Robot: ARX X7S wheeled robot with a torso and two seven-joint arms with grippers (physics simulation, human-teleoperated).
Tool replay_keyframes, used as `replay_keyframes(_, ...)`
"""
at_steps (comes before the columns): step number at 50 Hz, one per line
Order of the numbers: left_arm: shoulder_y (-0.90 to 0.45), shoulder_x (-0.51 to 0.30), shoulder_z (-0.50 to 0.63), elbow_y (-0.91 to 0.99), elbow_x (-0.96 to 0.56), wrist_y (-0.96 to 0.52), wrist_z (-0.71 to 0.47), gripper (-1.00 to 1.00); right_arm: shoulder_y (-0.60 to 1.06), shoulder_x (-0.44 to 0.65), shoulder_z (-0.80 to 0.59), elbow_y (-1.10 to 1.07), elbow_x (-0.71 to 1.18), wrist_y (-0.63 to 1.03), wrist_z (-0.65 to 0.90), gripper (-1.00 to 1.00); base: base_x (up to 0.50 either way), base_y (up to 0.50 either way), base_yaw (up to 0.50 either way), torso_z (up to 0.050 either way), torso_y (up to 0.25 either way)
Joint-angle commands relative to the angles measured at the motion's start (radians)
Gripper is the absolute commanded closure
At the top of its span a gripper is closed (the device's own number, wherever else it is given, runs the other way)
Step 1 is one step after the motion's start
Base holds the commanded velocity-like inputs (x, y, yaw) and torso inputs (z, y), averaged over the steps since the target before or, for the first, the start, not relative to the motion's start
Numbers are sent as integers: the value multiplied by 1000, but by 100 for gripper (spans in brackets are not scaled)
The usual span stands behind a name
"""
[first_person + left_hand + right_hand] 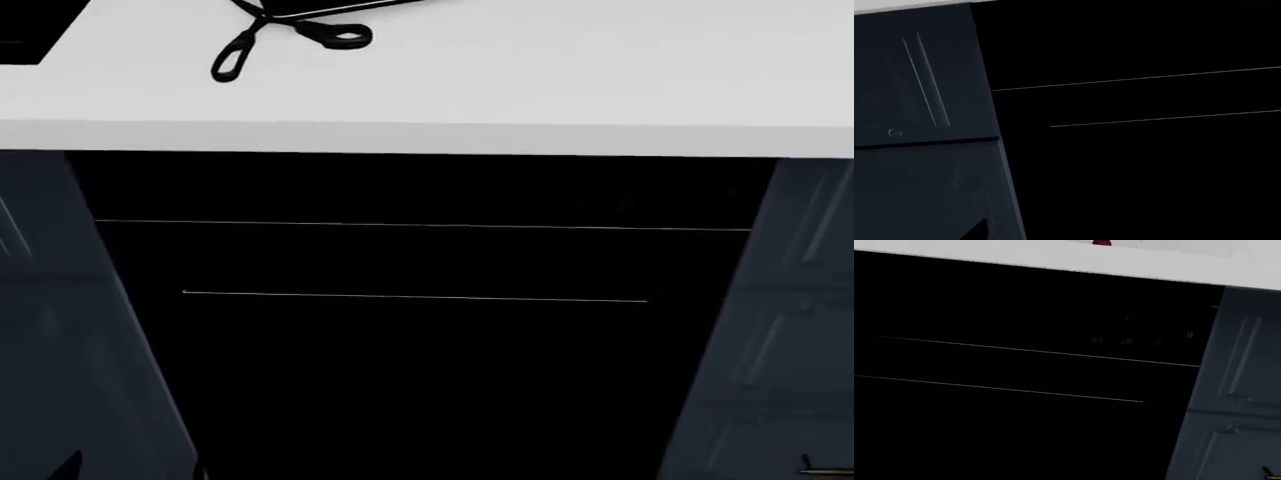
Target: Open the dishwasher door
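— Black gloss fills most of what we see: dishwasher door (414,380) sits dead centre under the white countertop (534,90), shut, w/ its thin bar handle (414,296) running level below the seam line (420,226).

— Grippers?

— Neither one's in any view, so we can't tell how wide they are or if they've got hold of anything.

— Around it?

— Blue-grey cabinet doors (781,330) flank it both sides. Black scissors (287,35) lie on the counter, near the front edge. From the wrist cams we get the door (1141,165) (1014,435) at a tilt.
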Motion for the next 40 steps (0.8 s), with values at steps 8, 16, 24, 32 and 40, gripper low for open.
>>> replay_keyframes(8, -3, -7, 5, 3, -6, -14, -18, -100, 4, 8, -10, 6, 10, -5, 7, -100, 0, 0, 0, -50, -52)
replay_keyframes(16, -3, -5, 2, -4, -19, 2, -23, -100, 7, 12, -12, 7, 15, -5, 10, -100, 0, 0, 0, -38, -54)
replay_keyframes(24, -5, -7, 9, -4, -8, -3, -37, -100, 9, 13, -18, 13, 16, -5, 15, -100, 0, 0, 0, 0, 0)
replay_keyframes(32, -10, -9, 17, -6, 11, -16, -51, -100, 8, 14, -21, 10, 20, -3, 14, -100, 0, 0, 0, 0, 0)
replay_keyframes(40, -10, -9, 17, -6, 11, -16, -51, -100, 8, 14, -21, 10, 20, -3, 14, -100, 0, 0, 0, 0, 0)
